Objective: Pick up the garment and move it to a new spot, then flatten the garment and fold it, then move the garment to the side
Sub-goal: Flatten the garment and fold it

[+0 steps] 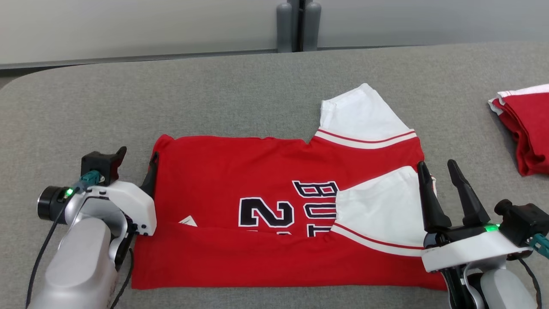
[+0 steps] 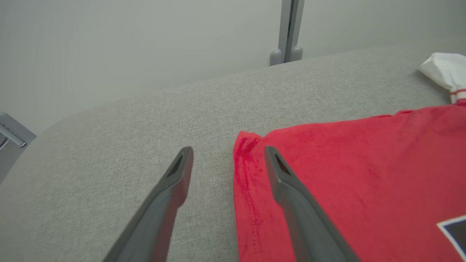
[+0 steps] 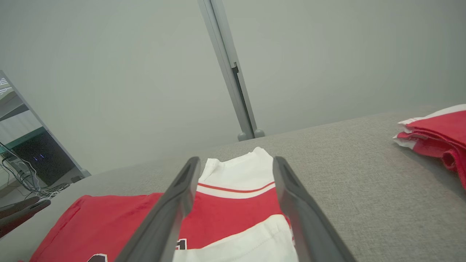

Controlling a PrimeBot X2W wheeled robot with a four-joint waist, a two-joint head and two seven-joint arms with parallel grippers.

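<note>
Red jersey (image 1: pixel 274 171) with two white sleeves lies flat mid-table (image 1: pixel 240 94), its near hem folded up and one sleeve folded onto the chest. One folded red-and-white pile (image 1: pixel 525 133) sits well to the jersey's right, with bare grey cloth between them and beyond the jersey's far edge. Two grippers flank it. The left gripper (image 1: pixel 146 171) is at the jersey's left edge. The right gripper (image 1: pixel 437 165) is over its right end, fingers pointing away, jaws apart and empty.

From the left wrist, one jersey (image 2: pixel 346 174): the left gripper (image 2: pixel 228 151) straddles its left edge, released, one finger over the table (image 2: pixel 145 120), one over red cloth.

From the right wrist, the right gripper (image 3: pixel 236 162) hangs spread above the jersey (image 3: pixel 225 214), framing the far sleeve. The pile (image 3: pixel 437 134) lies off to the jersey's right.
</note>
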